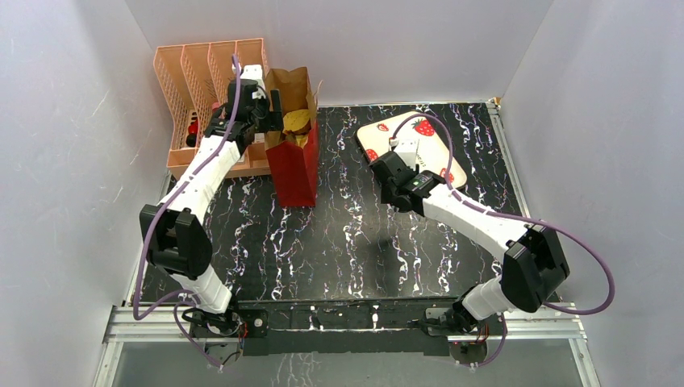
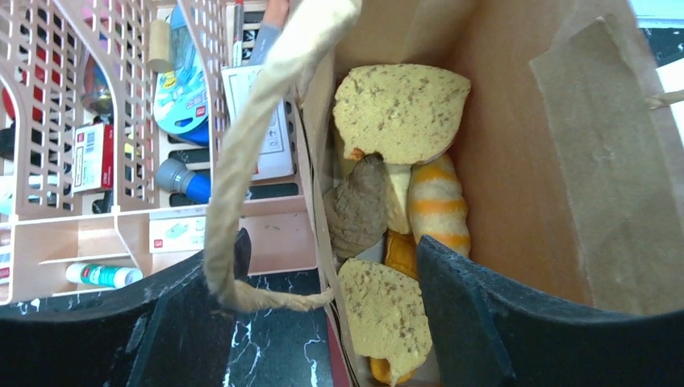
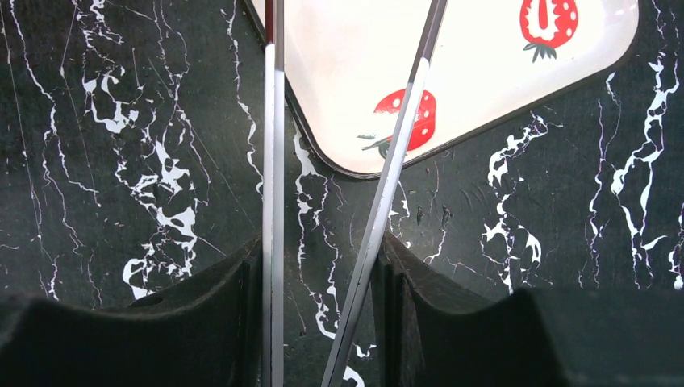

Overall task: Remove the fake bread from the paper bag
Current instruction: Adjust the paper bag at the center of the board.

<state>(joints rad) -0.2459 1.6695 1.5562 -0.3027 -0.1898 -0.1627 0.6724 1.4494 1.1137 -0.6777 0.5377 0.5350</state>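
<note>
The paper bag [image 1: 292, 169] stands upright at the back left, red outside and brown inside [image 2: 524, 161]. The fake bread [image 1: 297, 121] lies inside it: two speckled tan slices [image 2: 401, 109], a brown piece [image 2: 355, 214], an orange-striped roll [image 2: 438, 205] and more below. My left gripper [image 1: 270, 113] is open at the bag's mouth [image 2: 331, 322], with one finger outside the bag's left wall and one inside. The tan cord handle [image 2: 242, 161] hangs by the outer finger. My right gripper [image 1: 389, 179] is shut on metal tongs [image 3: 273, 161], low over the table.
A peach slotted organiser [image 1: 193, 81] with pens, glue and small boxes [image 2: 121, 226] stands just left of the bag. A cream tray with strawberry prints [image 1: 435, 133] lies at the back right, just ahead of the tongs [image 3: 452, 64]. Grey walls close in at the left, back and right.
</note>
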